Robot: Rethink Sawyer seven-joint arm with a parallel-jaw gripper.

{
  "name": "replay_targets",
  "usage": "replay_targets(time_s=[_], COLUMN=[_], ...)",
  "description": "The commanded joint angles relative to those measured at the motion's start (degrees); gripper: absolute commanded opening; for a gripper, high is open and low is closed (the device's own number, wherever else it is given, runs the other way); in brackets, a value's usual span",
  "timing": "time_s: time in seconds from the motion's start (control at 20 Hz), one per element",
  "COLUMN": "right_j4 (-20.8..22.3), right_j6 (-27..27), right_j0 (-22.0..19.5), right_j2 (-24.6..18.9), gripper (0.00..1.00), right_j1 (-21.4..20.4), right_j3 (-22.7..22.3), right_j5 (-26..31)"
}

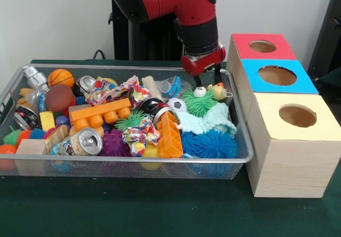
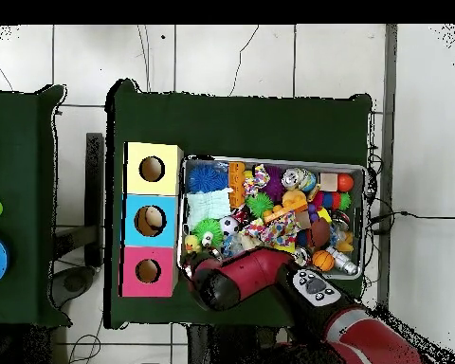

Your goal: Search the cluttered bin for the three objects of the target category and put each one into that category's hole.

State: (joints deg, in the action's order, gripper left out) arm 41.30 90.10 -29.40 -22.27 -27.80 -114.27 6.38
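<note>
The red and black arm point(image 1: 176, 8) comes down steeply from above, its thick red upper link bending into a black wrist section and then a red end block that carries the gripper point(image 1: 208, 80). The gripper points straight down, its dark fingers point(image 1: 197, 80) fully parted with a gap showing between them. From overhead the arm point(image 2: 269, 275) stretches out from its base with a bend at the elbow, the rounded black joint at its forward end
</note>
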Motion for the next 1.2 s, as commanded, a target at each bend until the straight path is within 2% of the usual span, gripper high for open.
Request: replay_targets(time_s=[0.05, 0.35, 0.4, 0.6, 0.7, 0.8, 0.95, 1.2], right_j4=[4.1, 4.7, 5.0, 3.6, 1.5, -1.3, -2.8, -4.5], right_j6=[3.6, 3.8, 3.9, 3.6, 3.0, 4.8, 2.8, 1.4], right_j0=[1.6, 0.7, 0.4, -2.3, -3.1, -4.7, -6.3, -7.4], right_j2=[-2.7, -4.5, -5.0, -8.0, -9.1, -10.9, -14.5, -16.8], gripper=[1.0, 1.0, 0.0, 0.0, 0.0, 0.0, 0.0, 0.0], right_j1=[3.4, 3.6, 3.6, 3.5, 2.4, 0.5, -3.7, -7.6], right_j3=[7.1, 6.7, 6.6, 5.3, 3.8, 1.2, -1.7, -3.4], right_j5=[-7.1, -7.4, -7.8, -5.7, -1.7, -0.6, 2.7, 6.4])
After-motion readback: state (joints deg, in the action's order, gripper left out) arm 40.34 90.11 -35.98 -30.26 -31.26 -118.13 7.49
